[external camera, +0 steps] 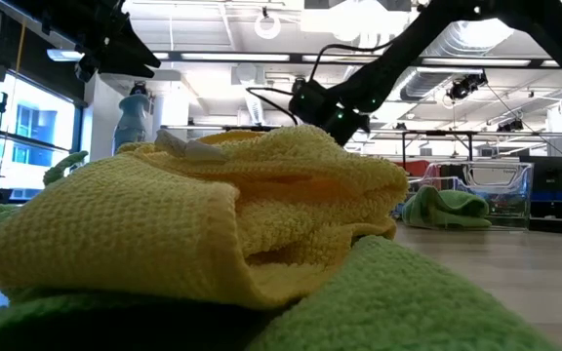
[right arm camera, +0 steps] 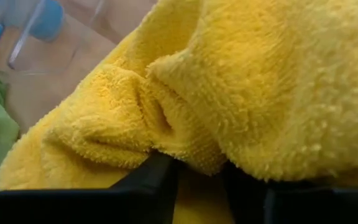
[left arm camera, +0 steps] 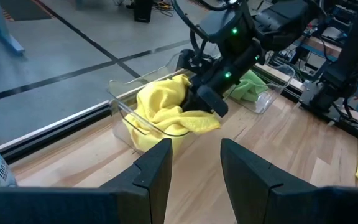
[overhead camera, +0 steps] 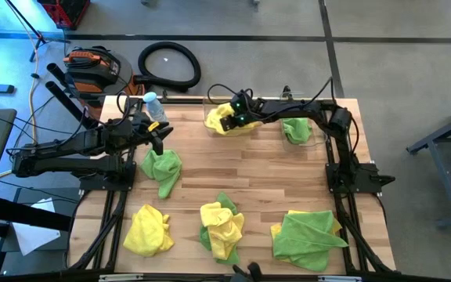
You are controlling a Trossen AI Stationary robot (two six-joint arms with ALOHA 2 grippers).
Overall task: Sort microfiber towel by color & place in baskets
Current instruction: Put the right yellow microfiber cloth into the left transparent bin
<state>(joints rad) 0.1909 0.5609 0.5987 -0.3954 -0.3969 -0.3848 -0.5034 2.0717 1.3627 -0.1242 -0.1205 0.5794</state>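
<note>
Right claw (overhead camera: pixel 233 117) was reaching over the far-middle clear basket (left arm camera: pixel 124 107), letting go of a yellow towel (left arm camera: pixel 163 112) that was bunched inside and draped over that basket's rim. Right wrist view was filled with the same yellow towel between the opening dark fingers (right arm camera: pixel 148 183). Second clear basket (overhead camera: pixel 297 129) was sitting just right of the first, at the far right of the table (overhead camera: pixel 249 176), with a green towel (overhead camera: pixel 295 130) in it.

Left claw (overhead camera: pixel 156 137) was hovering at the far left of the table, fingers (left arm camera: pixel 157 171) apart, holding nothing, pointed toward the yellow-towel basket. Water bottle with blue cap (overhead camera: pixel 154 106) was standing at the far-left table edge, just beside the left arm.

Loose towels on the table: green towel (overhead camera: pixel 163 169) left of centre, just near the left claw; yellow towel (overhead camera: pixel 148 230) at near left; mixed yellow-and-green pile (overhead camera: pixel 221 227) at near middle; green-over-yellow pile (overhead camera: pixel 310 237) at near right. Low view was mostly blocked by the near-middle pile's yellow towel (external camera: pixel 213 210) on top of green; green-towel basket (external camera: pixel 501 190) was seen far off at right.
</note>
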